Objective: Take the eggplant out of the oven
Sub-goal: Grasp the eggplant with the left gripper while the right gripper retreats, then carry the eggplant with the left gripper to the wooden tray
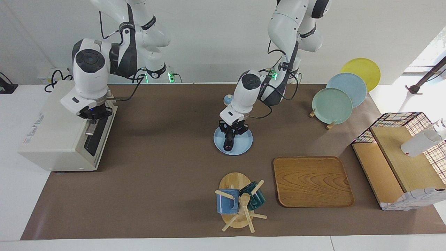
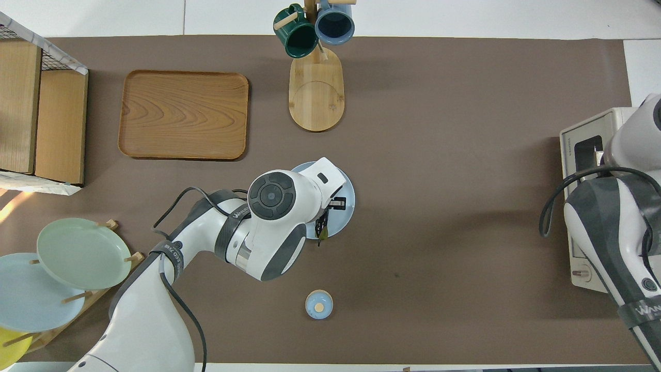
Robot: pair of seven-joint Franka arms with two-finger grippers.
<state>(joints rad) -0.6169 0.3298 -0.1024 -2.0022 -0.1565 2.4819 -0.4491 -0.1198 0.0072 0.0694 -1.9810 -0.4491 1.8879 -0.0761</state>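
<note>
- Oven (image 1: pixel 59 139) at the right arm's end of the table, door shut; the right gripper (image 1: pixel 92 120), fingertips together, sits at its handle.
- Wooden tray (image 1: pixel 312 181) and mug tree (image 1: pixel 240 205) lie farther out.
- Left gripper (image 1: pixel 231 134) clamps the eggplant (image 1: pixel 229 142) on the blue plate (image 1: pixel 244 146).

We see a white table (image 1: pixel 393 97) covered almost entirely by a brown mat (image 1: pixel 167 167). A plain white wall (image 1: pixel 216 38) rises along the robots' edge of the table. Toward the left arm's end, bright daylight from a window (image 1: pixel 432 48) washes over the tabletop. Black cables (image 1: pixel 55 78) trail along the wall's base.
</note>
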